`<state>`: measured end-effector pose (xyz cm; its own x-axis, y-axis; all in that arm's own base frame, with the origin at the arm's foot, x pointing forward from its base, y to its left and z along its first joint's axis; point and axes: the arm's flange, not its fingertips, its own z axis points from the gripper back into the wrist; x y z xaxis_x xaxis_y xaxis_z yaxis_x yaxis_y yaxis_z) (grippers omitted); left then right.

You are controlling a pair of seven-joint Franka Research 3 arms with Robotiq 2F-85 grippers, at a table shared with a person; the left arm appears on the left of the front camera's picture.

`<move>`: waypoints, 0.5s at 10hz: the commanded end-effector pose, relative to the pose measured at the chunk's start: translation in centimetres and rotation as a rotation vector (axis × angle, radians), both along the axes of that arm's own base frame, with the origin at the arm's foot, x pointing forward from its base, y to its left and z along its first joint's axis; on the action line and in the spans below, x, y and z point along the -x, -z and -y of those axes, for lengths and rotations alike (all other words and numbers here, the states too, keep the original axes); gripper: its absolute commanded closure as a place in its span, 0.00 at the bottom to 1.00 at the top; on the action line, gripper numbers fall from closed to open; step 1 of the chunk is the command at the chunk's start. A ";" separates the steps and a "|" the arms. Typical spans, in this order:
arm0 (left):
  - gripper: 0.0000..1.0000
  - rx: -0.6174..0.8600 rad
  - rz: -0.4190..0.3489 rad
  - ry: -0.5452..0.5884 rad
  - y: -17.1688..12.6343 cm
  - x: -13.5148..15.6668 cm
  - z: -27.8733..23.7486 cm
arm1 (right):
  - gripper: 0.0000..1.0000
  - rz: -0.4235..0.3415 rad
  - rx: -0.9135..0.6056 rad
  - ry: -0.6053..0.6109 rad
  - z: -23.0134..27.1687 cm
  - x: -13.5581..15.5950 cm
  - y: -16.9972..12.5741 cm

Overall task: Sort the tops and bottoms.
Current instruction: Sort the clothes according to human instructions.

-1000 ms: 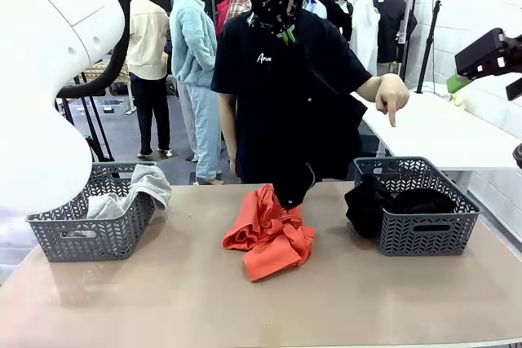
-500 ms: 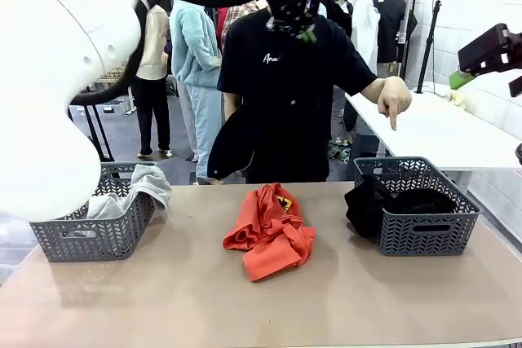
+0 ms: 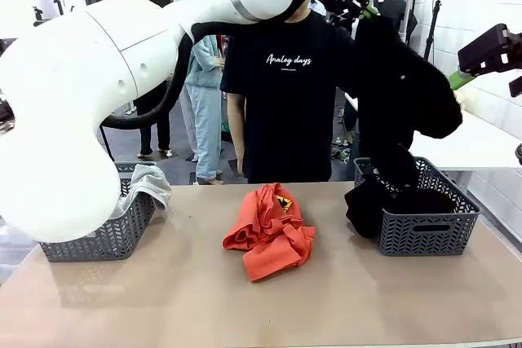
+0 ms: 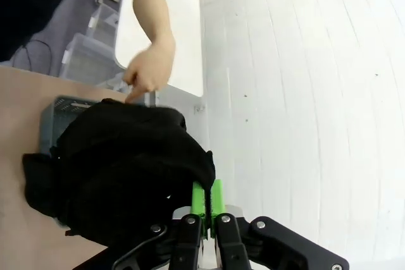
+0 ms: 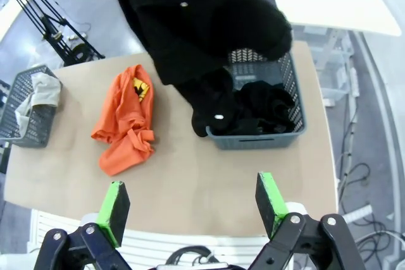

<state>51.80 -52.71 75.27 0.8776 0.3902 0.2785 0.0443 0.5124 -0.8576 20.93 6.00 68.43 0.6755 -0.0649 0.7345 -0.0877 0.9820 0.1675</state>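
Here, nearest the robot's side, the right gripper hung high over the near edge of the table, its jaws spread wide with nothing between them. Below it and ahead, toward its left pad, the orange-red top lay crumpled on the bare tabletop with its yellow-and-black print showing. Ahead toward its right pad stood a grey basket with black cloth inside, some of it spilling over the wall that faced the orange-red top. Far off past its left pad sat a second grey basket, with the light grey top draped over its rim.

Farther across the table, the left gripper was raised high above the basket with the black cloth. In the left wrist view its green pads were pinched together on a fold of the black bottoms. The bottoms hung below that gripper in a bulky mass, and their lower end reached down to the basket's far corner. Whether they touched the cloth already inside could not be told.

Beyond the left gripper stood a person in a black T-shirt with white script lettering. The person's hand was just past the hanging bottoms, with a finger pointing down at the basket.
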 end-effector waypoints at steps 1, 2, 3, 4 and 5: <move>1.00 -0.045 0.024 -0.008 -0.1 -0.4 -0.6 | 0.00 -0.010 0.007 -0.007 0.0 0.0 0.1; 1.00 -0.045 0.024 -0.008 -0.1 -0.4 -0.6 | 0.00 -0.010 0.007 -0.007 0.0 0.0 0.1; 1.00 -0.045 0.024 -0.008 -0.1 -0.4 -0.6 | 0.00 -0.010 0.007 -0.007 0.0 0.0 0.1; 1.00 -0.045 0.024 -0.008 -0.1 -0.4 -0.6 | 0.00 -0.010 0.007 -0.007 0.0 0.0 0.1; 1.00 -0.045 0.024 -0.008 -0.1 -0.4 -0.6 | 0.00 -0.010 0.007 -0.007 0.0 0.0 0.1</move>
